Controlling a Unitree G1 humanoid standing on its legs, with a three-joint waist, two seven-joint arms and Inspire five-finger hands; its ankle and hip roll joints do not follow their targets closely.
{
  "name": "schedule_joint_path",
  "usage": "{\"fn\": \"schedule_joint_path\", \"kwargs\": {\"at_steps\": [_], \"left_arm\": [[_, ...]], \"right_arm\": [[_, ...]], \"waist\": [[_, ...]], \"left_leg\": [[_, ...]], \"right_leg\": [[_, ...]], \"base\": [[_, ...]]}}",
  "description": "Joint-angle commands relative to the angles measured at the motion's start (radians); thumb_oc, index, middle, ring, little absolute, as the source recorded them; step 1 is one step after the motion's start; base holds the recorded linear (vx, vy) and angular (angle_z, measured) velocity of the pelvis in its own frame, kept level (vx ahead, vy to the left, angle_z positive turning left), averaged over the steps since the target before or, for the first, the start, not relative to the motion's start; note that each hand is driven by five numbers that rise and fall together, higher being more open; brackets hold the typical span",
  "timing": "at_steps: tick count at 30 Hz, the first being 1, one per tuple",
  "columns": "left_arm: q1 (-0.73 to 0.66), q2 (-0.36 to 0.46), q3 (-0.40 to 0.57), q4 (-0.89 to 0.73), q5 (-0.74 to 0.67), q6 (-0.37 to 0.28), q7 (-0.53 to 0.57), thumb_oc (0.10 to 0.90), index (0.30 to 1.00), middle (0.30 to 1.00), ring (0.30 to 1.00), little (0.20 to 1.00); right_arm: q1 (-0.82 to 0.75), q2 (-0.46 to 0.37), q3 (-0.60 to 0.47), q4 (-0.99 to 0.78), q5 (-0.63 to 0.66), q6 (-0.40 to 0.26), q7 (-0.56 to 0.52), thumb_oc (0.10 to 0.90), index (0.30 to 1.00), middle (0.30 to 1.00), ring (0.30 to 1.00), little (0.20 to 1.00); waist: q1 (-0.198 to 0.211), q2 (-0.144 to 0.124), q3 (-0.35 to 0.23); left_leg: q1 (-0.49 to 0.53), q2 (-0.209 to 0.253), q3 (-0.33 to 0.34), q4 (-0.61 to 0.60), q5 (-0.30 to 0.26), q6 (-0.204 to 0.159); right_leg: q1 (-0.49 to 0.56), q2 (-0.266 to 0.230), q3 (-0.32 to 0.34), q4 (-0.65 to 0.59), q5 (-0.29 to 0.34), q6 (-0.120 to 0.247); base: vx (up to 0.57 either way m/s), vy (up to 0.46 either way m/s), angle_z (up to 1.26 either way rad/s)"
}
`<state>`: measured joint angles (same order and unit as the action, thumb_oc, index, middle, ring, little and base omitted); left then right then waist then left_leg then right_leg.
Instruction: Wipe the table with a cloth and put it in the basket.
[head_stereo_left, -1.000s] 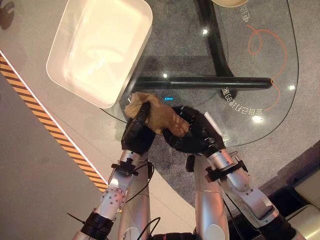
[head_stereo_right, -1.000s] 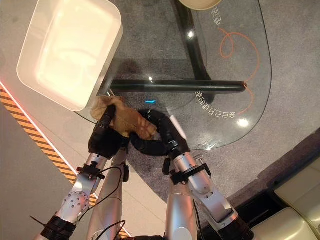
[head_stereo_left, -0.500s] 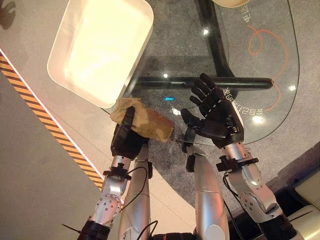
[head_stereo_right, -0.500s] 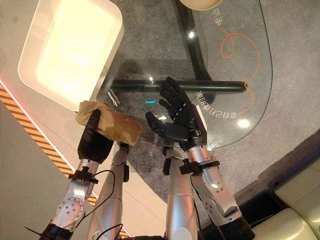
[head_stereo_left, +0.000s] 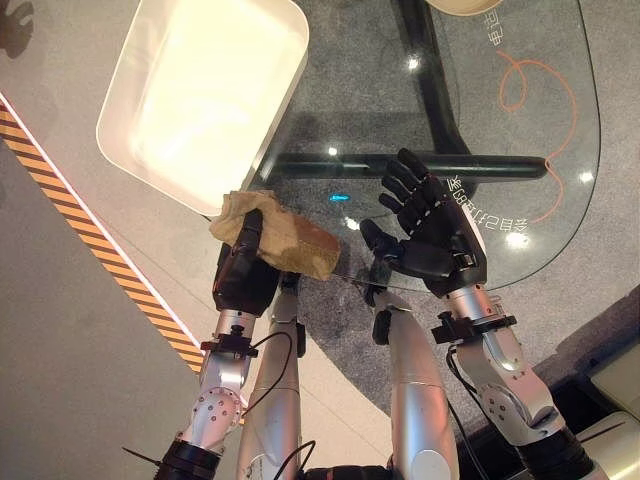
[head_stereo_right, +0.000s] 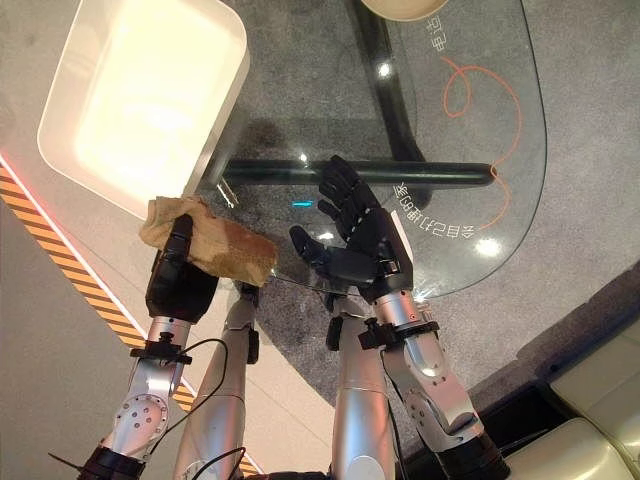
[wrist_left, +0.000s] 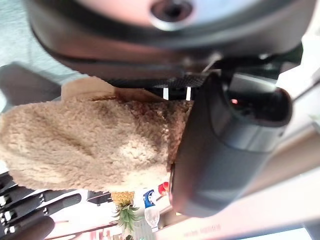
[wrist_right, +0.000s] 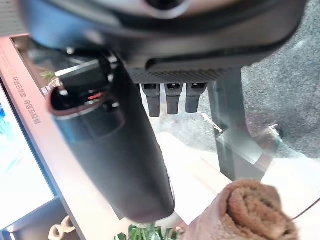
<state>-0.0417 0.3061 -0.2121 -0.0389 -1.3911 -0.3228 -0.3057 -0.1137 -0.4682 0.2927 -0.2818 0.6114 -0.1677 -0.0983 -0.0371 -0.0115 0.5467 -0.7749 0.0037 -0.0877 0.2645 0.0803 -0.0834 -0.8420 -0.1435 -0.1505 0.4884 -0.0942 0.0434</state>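
My left hand (head_stereo_left: 243, 272) is shut on the tan fleecy cloth (head_stereo_left: 290, 240), which it holds bunched up well above the near left edge of the glass table (head_stereo_left: 520, 180). The cloth (wrist_left: 85, 145) bulges past the hand in the left wrist view. Just beyond it, the white rectangular basket (head_stereo_left: 200, 95) sits at the table's left end. My right hand (head_stereo_left: 435, 235) hovers open over the table's near edge, fingers spread, to the right of the cloth. A rolled end of the cloth (wrist_right: 255, 202) also appears in the right wrist view.
A pale round dish (head_stereo_left: 465, 5) sits at the table's far edge. Black table legs (head_stereo_left: 420, 165) show through the glass. A black-and-orange striped line (head_stereo_left: 90, 245) runs along the floor on the left. Orange line art (head_stereo_left: 535, 85) marks the glass on the right.
A second ago both hands were on the cloth together. The right hand came off the cloth, lifting away to the right. The left hand has carried the cloth left, toward the basket.
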Motion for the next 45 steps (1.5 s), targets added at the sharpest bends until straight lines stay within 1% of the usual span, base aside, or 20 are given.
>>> {"fn": "schedule_joint_path", "kwargs": {"at_steps": [1,2,4,5,8,9,11,13,14,15,19,23,29,30,33,36,38,40,42,45], "left_arm": [[-0.007,0.046,0.086,-0.211,0.181,-0.15,-0.071,0.1,0.3,0.3,0.3,0.2],[-0.015,0.065,0.115,-0.213,0.232,-0.179,-0.052,0.1,0.3,0.3,0.3,0.2],[-0.021,0.077,0.133,-0.219,0.275,-0.201,-0.027,0.1,0.3,0.3,0.3,0.2],[-0.032,0.092,0.157,-0.219,0.324,-0.22,0.006,0.1,0.3,0.3,0.3,0.2],[-0.049,0.117,0.181,-0.22,0.411,-0.234,0.081,0.1,0.3,0.3,0.3,0.2],[-0.064,0.132,0.194,-0.216,0.479,-0.238,0.123,0.1,0.3,0.3,0.3,0.2],[-0.076,0.145,0.204,-0.211,0.555,-0.246,0.174,0.1,0.3,0.3,0.3,0.2],[-0.088,0.169,0.226,-0.201,0.681,-0.259,0.259,0.1,0.3,0.3,0.3,0.2],[-0.097,0.188,0.236,-0.196,0.803,-0.26,0.37,0.1,0.3,0.3,0.3,0.2],[-0.1,0.192,0.238,-0.196,0.829,-0.259,0.399,0.1,0.3,0.3,0.3,0.2],[-0.135,0.238,0.259,-0.179,0.968,-0.265,0.602,0.1,0.3,0.3,0.3,0.2],[-0.168,0.264,0.267,-0.146,1.081,-0.263,0.767,0.1,0.3,0.3,0.3,0.2],[-0.201,0.303,0.279,-0.103,1.189,-0.223,0.934,0.1,0.3,0.3,0.3,0.2],[-0.22,0.324,0.283,-0.077,1.255,-0.194,1.016,0.1,0.3,0.3,0.3,0.2],[-0.24,0.358,0.285,-0.047,1.339,-0.153,1.107,0.1,0.3,0.3,0.3,0.2],[-0.259,0.401,0.285,-0.019,1.463,-0.069,1.201,0.1,0.3,0.3,0.3,0.2],[-0.281,0.419,0.277,-0.001,1.442,-0.05,1.219,0.1,0.3,0.3,0.3,0.2],[-0.299,0.42,0.267,0.018,1.394,-0.06,1.215,0.1,0.3,0.3,0.3,0.2],[-0.318,0.408,0.253,0.036,1.399,-0.059,1.225,0.1,0.3,0.3,0.3,0.2],[-0.358,0.411,0.232,0.071,1.446,-0.006,1.249,0.1,0.3,0.3,0.3,0.2]], "right_arm": [[0.008,-0.038,-0.018,-0.105,-0.025,0.0,0.066,0.8,0.9,0.9,0.9,0.9],[0.013,-0.048,-0.023,-0.102,-0.028,0.028,0.088,0.8,0.9,0.9,0.9,0.9],[0.016,-0.054,-0.022,-0.101,-0.041,0.054,0.106,0.8,0.9,0.9,0.9,0.9],[0.017,-0.062,-0.018,-0.096,-0.073,0.087,0.138,0.8,0.9,0.9,0.9,0.9],[0.013,-0.08,-0.011,-0.096,-0.115,0.139,0.17,0.8,0.9,0.9,0.9,0.9],[0.0,-0.093,-0.001,-0.09,-0.121,0.17,0.188,0.8,0.9,0.9,0.9,0.9],[-0.012,-0.103,0.008,-0.082,-0.122,0.195,0.201,0.8,0.9,0.9,0.9,0.9],[-0.032,-0.115,0.021,-0.066,-0.113,0.221,0.208,0.8,0.9,0.9,0.9,0.9],[-0.043,-0.12,0.028,-0.057,-0.107,0.237,0.212,0.8,0.9,0.9,0.9,0.9],[-0.045,-0.12,0.029,-0.054,-0.105,0.24,0.215,0.8,0.9,0.9,0.9,0.9],[-0.073,-0.132,0.057,-0.047,-0.074,0.282,0.209,0.8,0.9,0.9,0.9,0.9],[-0.113,-0.133,0.099,-0.026,-0.06,0.308,0.176,0.8,0.9,0.9,0.9,0.9],[-0.147,-0.159,0.123,0.005,-0.041,0.328,0.165,0.8,0.9,0.9,0.9,0.9],[-0.164,-0.174,0.13,0.011,-0.034,0.344,0.157,0.8,0.9,0.9,0.9,0.9],[-0.176,-0.191,0.14,0.012,-0.008,0.355,0.149,0.8,0.9,0.9,0.9,0.9],[-0.192,-0.212,0.144,0.007,0.018,0.376,0.138,0.8,0.9,0.9,0.9,0.9],[-0.205,-0.225,0.152,0.007,0.039,0.379,0.126,0.8,0.9,0.9,0.9,0.9],[-0.218,-0.229,0.16,0.014,0.05,0.388,0.121,0.8,0.9,0.9,0.9,0.9],[-0.24,-0.233,0.173,0.02,0.049,0.413,0.117,0.8,0.9,0.9,0.9,0.9],[-0.276,-0.242,0.191,0.036,0.064,0.447,0.121,0.8,0.9,0.9,0.9,0.9]], "waist": [[0.009,0.015,-0.027],[0.008,0.022,-0.027],[0.008,0.027,-0.027],[0.007,0.032,-0.027],[0.006,0.037,-0.027],[0.007,0.038,-0.027],[0.008,0.041,-0.027],[0.012,0.045,-0.027],[0.014,0.047,-0.027],[0.015,0.048,-0.027],[0.018,0.053,-0.027],[0.02,0.058,-0.027],[0.016,0.064,-0.027],[0.014,0.067,-0.027],[0.012,0.068,-0.027],[0.01,0.071,-0.027],[0.009,0.073,-0.027],[0.007,0.074,-0.027],[0.004,0.078,-0.027],[0.002,0.083,-0.027]], "left_leg": [[-0.01,-0.073,0.151,0.07,-0.082,0.073],[-0.009,-0.073,0.151,0.073,-0.081,0.072],[-0.01,-0.073,0.151,0.075,-0.081,0.071],[-0.013,-0.073,0.153,0.079,-0.081,0.069],[-0.019,-0.074,0.156,0.085,-0.08,0.067],[-0.019,-0.073,0.158,0.083,-0.078,0.067],[-0.02,-0.073,0.16,0.082,-0.076,0.067],[-0.024,-0.075,0.162,0.085,-0.077,0.065],[-0.028,-0.076,0.162,0.089,-0.077,0.064],[-0.029,-0.076,0.161,0.089,-0.076,0.064],[-0.04,-0.078,0.164,0.099,-0.078,0.065],[-0.052,-0.078,0.167,0.111,-0.082,0.063],[-0.069,-0.076,0.179,0.127,-0.088,0.06],[-0.081,-0.075,0.184,0.134,-0.091,0.062],[-0.095,-0.074,0.19,0.143,-0.094,0.061],[-0.112,-0.076,0.193,0.155,-0.096,0.06],[-0.129,-0.077,0.194,0.163,-0.097,0.06],[-0.141,-0.078,0.195,0.168,-0.097,0.061],[-0.16,-0.079,0.198,0.174,-0.098,0.063],[-0.198,-0.077,0.202,0.188,-0.098,0.062]], "right_leg": [[0.043,0.115,0.04,-0.17,0.118,0.022],[0.044,0.115,0.042,-0.167,0.115,0.02],[0.042,0.115,0.044,-0.163,0.112,0.019],[0.038,0.115,0.047,-0.157,0.109,0.017],[0.031,0.114,0.052,-0.149,0.107,0.016],[0.029,0.113,0.054,-0.149,0.107,0.015],[0.028,0.112,0.056,-0.149,0.107,0.014],[0.023,0.109,0.055,-0.144,0.103,0.012],[0.02,0.108,0.056,-0.141,0.102,0.011],[0.019,0.108,0.056,-0.141,0.102,0.011],[0.007,0.105,0.064,-0.134,0.098,0.009],[-0.008,0.101,0.064,-0.124,0.094,0.006],[-0.027,0.096,0.073,-0.114,0.089,0.003],[-0.04,0.094,0.076,-0.11,0.089,0.003],[-0.053,0.089,0.078,-0.111,0.091,0.004],[-0.073,0.089,0.081,-0.103,0.093,0.005],[-0.091,0.088,0.085,-0.1,0.096,0.005],[-0.105,0.089,0.09,-0.096,0.097,0.006],[-0.127,0.089,0.096,-0.095,0.101,0.007],[-0.169,0.087,0.102,-0.09,0.111,0.01]], "base": [[0.01,0.078,-0.03],[0.01,0.099,-0.04],[0.01,0.098,-0.06],[0.01,0.093,-0.08],[0.01,0.087,-0.07],[0.01,0.081,-0.02],[0.0,0.07,-0.01],[0.0,0.073,-0.02],[0.0,0.055,-0.03],[0.0,0.052,-0.04],[0.01,0.057,-0.03],[0.01,0.074,-0.02],[0.03,0.08,0.0],[0.05,0.099,-0.01],[0.05,0.096,-0.03],[0.04,0.069,-0.01],[0.05,0.068,-0.01],[0.04,0.069,-0.01],[0.05,0.083,-0.01],[0.04,0.089,-0.04]]}}
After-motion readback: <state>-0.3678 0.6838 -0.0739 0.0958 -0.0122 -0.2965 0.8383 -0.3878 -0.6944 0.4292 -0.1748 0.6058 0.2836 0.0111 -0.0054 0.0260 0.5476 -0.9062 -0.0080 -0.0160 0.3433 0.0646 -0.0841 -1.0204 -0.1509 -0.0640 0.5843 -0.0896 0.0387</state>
